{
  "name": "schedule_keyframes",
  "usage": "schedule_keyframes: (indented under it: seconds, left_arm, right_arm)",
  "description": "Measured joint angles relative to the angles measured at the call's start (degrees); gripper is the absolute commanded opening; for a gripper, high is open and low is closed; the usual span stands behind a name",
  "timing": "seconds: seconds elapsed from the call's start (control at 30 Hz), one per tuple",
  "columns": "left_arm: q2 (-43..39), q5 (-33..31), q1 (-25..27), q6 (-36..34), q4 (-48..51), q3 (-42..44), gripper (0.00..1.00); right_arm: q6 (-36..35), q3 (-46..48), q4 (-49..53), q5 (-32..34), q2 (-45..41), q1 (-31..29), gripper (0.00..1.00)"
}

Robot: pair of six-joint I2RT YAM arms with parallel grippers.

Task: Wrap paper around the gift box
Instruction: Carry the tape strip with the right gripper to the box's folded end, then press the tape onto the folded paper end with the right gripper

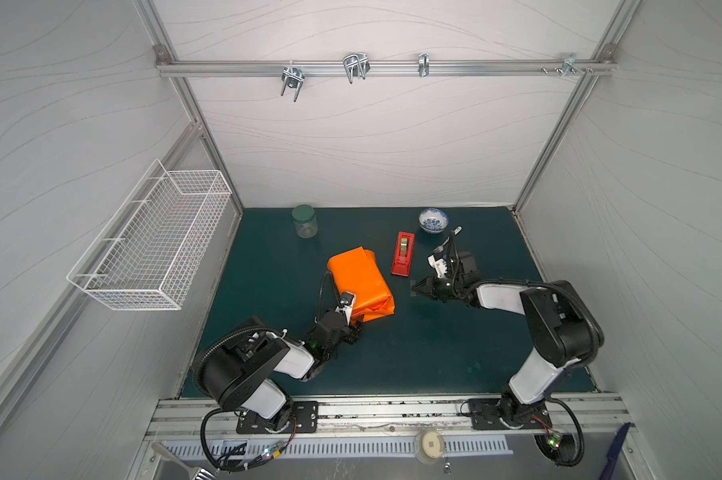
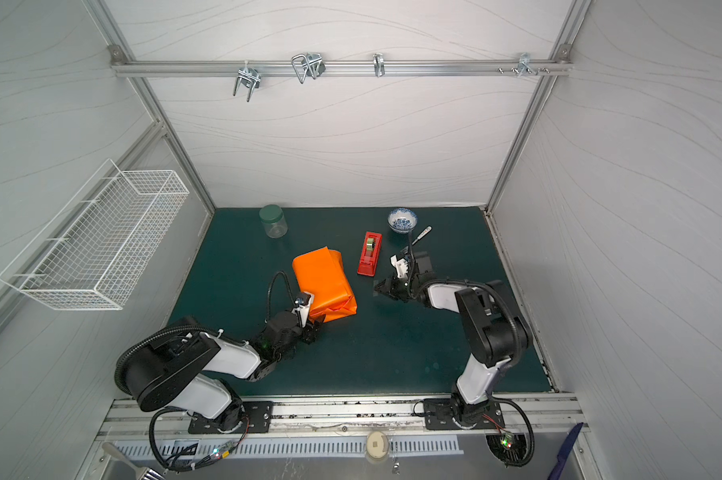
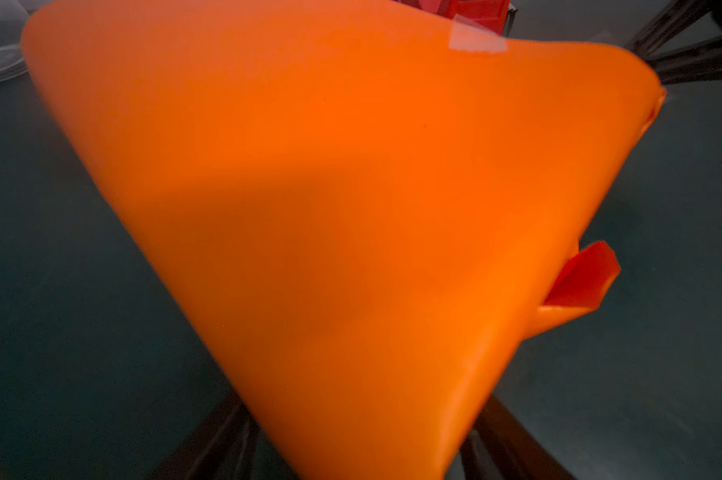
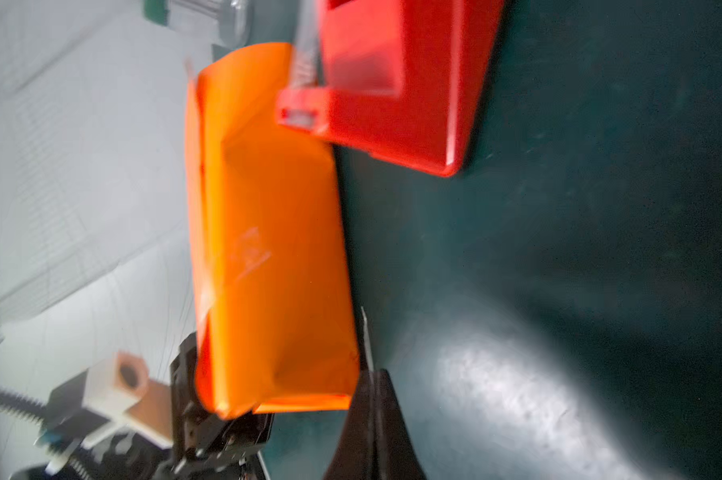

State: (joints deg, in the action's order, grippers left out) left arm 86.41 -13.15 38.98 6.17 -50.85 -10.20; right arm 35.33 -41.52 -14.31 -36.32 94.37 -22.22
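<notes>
Paper (image 1: 359, 282) is folded round the hidden gift box, mid-tabletop (image 1: 434, 357). Left pincer (image 1: 357, 328) clamps the parcel's near end. Right pincer (image 1: 419, 289) is pressed together, apparently pinching a tape strip (image 4: 364, 332). Step looks like taping the end fold. Next: carry the strip onto the flap and press.

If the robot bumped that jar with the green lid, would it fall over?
Probably it would slide: the jar stands upright and looks squat. It looks empty, so likely light. Knocked onto its side, its round body could roll.
</notes>
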Motion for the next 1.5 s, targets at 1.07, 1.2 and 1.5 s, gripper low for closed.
schedule_keyframes:
  seconds: [1.07, 1.2, 1.5]
  left_arm:
    - [0.0, 0.0, 0.0, 0.0, 0.0, 0.0, 0.72]
    - [0.0, 0.0, 0.0, 0.0, 0.0, 0.0, 0.72]
    - [0.0, 0.0, 0.0, 0.0, 0.0, 0.0, 0.72]
  right_arm:
    - [-16.4, -0.2, -12.4, 7.5, 4.3, -24.9, 0.00]
    - [-16.8, -0.5, -12.5, 7.9, 4.5, -24.9, 0.00]
    - [-16.9, -0.6, -12.7, 8.1, 4.5, -25.0, 0.00]
